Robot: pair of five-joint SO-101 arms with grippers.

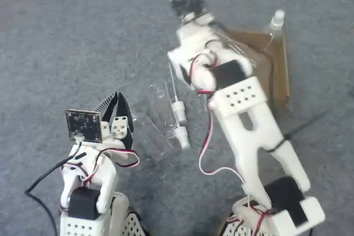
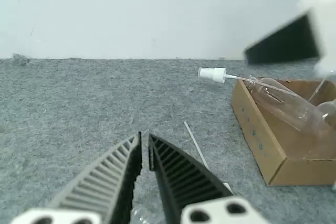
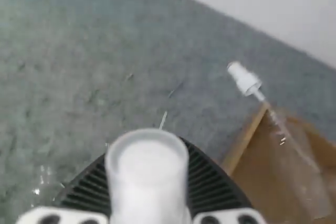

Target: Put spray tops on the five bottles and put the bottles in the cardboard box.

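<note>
Fingers (image 2: 107,179) of the left gripper (image 2: 145,141) are pretty much pressed together, nothing gripped. The right gripper (image 3: 147,153) is clamped on a white spray top (image 3: 147,174). Print on the cardboard box (image 2: 260,140), by the surface's far right corner, can't be read; one capped bottle (image 2: 286,106) is leaned inside.

Right gripper (image 3: 147,150) is clamped on a blurred white round spray top (image 3: 147,174), and that cap hides whatever hangs beneath it. Beside it, the brown cardboard box (image 3: 262,177) runs off the frame edge. From above, the white right arm (image 1: 243,109) covers much of the box. Just under the left gripper (image 2: 145,153), a clear plastic bottle (image 2: 139,215) is barely a glint, cut off. Beyond, the other arm's black-and-white part (image 2: 286,43) is pure blur.
</note>
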